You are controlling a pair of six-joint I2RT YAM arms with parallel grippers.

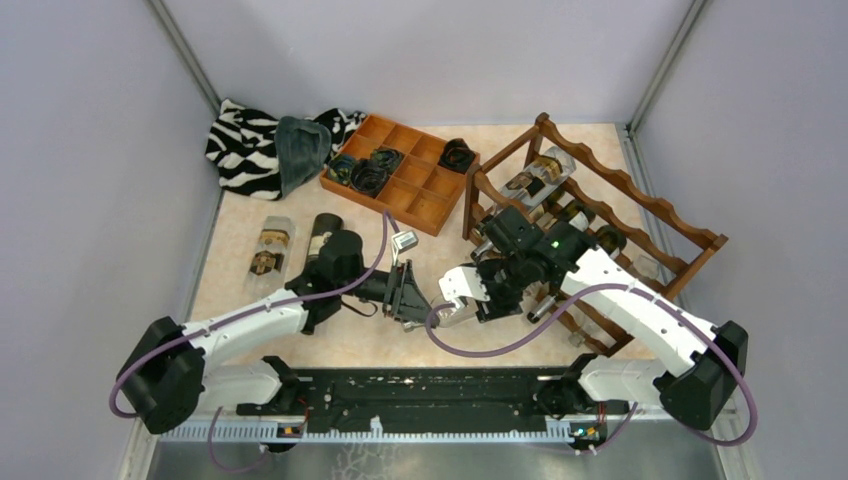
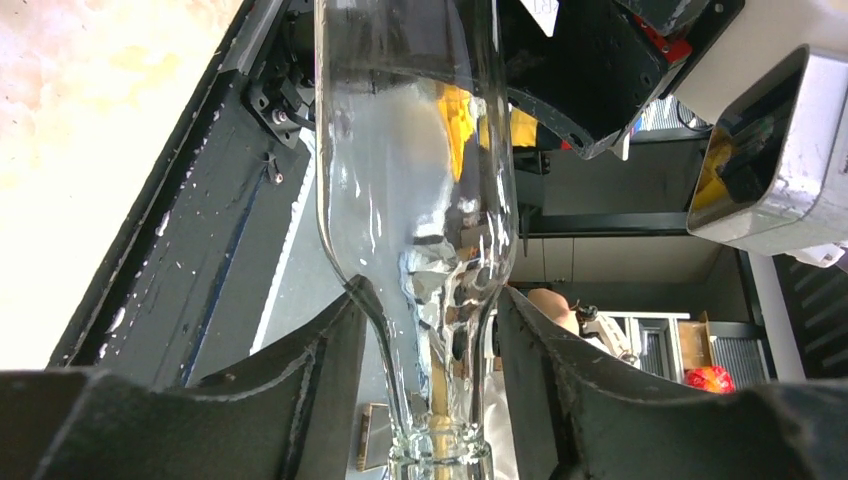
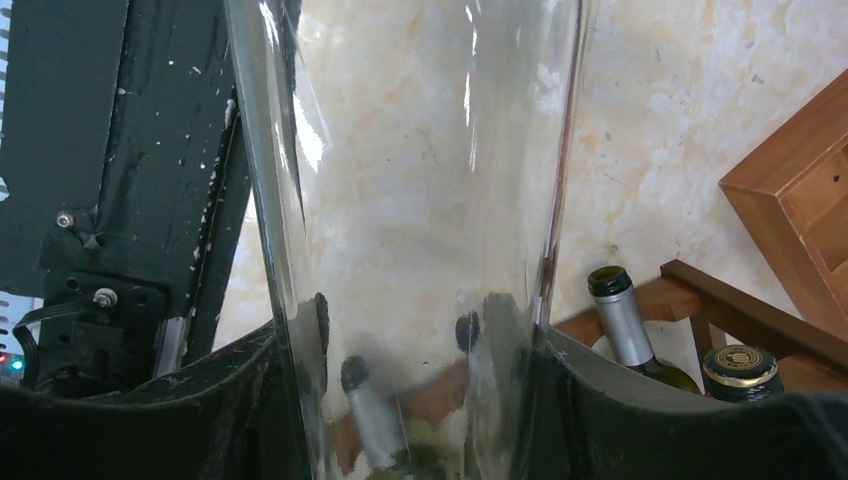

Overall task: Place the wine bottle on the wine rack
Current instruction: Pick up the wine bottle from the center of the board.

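Note:
A clear glass wine bottle (image 2: 410, 170) hangs over the table between my two grippers. My left gripper (image 2: 425, 300) straddles its neck: the fingertips (image 2: 345, 300) touch the flare of the shoulder, while gaps show along the neck itself. The right gripper (image 3: 405, 335) is shut on the wide body of the wine bottle (image 3: 420, 180), one finger pressed to each side. In the top view the left gripper (image 1: 413, 297) and right gripper (image 1: 487, 293) face each other near the middle. The reddish-brown wine rack (image 1: 655, 205) stands at the right with bottles (image 1: 535, 178) lying in it.
An orange-brown compartment tray (image 1: 425, 205) lies at the back centre, a zebra-striped cloth (image 1: 245, 145) at the back left. Two more bottles (image 1: 270, 245) lie on the table left of the arms. Necks of racked bottles (image 3: 620, 320) sit close beside my right gripper.

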